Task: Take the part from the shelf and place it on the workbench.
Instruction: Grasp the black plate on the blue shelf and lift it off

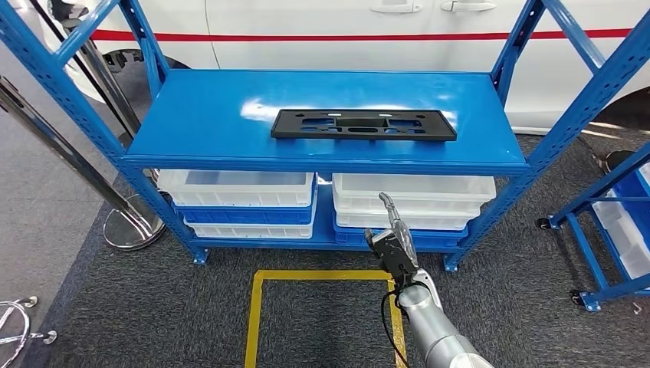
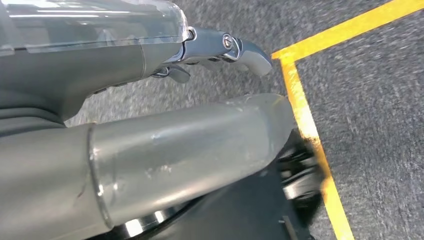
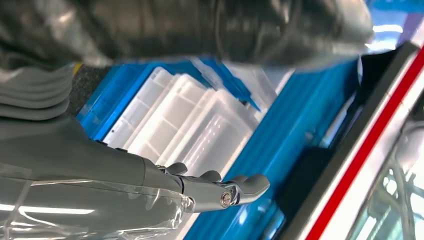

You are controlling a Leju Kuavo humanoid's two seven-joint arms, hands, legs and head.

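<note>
The robot's silver right arm rises from the lower edge of the head view, and its right hand (image 1: 392, 239) hangs in front of the shelf's lower level with nothing in it, its dark fingers (image 1: 387, 205) stretched out and pointing up toward the top board. In the right wrist view the same fingers (image 3: 235, 187) lie extended and slightly apart, holding nothing.

From the left: a chrome stanchion with a round base (image 1: 132, 222) stands on the dark grey carpet (image 1: 153, 307) beside the shelf's left post. A square of yellow floor tape (image 1: 259, 307) is marked on the carpet in front of the blue metal shelf (image 1: 199, 115). On the shelf's lower level sit stacked white and blue plastic bins (image 1: 241, 201), one stack on the left and another on the right. The flat black rectangular plastic part with cut-outs (image 1: 363, 124) lies on the top board, right of centre, well apart from the right hand. Behind the shelf is a white car body with a red stripe (image 1: 345, 35).

In the left wrist view the left hand (image 2: 150, 100) hangs above the carpet near the yellow tape, its fingers (image 2: 235, 50) outstretched with nothing in them.
</note>
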